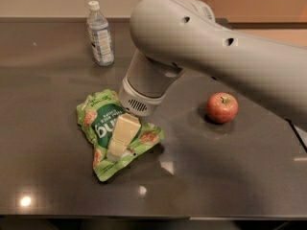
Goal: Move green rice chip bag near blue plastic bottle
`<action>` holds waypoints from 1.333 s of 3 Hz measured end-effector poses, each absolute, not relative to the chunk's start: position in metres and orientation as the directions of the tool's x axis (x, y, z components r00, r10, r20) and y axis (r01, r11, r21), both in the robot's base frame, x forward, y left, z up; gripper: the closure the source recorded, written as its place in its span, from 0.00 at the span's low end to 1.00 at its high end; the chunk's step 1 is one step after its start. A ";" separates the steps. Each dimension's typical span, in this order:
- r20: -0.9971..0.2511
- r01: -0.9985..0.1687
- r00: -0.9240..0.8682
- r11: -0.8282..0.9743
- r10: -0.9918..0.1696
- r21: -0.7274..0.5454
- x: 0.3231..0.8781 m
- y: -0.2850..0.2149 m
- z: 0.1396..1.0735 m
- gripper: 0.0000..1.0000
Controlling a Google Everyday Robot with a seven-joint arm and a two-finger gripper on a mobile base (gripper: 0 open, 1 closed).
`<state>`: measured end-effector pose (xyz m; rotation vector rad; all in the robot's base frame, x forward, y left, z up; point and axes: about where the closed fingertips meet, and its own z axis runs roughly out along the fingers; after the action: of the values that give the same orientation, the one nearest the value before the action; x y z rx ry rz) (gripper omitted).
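My cream gripper lies over the crinkled bright green rice chip bag, covering part of its lettering; my grey arm is cut off at right.

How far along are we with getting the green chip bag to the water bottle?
Done: the gripper is down on the crinkled bright green rice chip bag. In hand: the grasp, unconfirmed; the bag lies flat on the dark table. Left: the whole move to the small clear plastic bottle with a white cap, standing apart at the back left.
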<state>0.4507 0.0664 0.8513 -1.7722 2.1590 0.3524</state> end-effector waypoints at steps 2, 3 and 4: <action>-0.403 -0.977 -0.188 0.211 -0.896 -0.013 0.461 0.070 0.847 0.40; -0.411 -0.972 -0.214 0.236 -0.886 -0.002 0.466 0.066 0.849 0.64; -0.424 -0.968 -0.227 0.250 -0.877 0.002 0.472 0.060 0.863 0.87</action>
<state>0.4721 0.0602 0.8629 -1.6972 2.1912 0.3796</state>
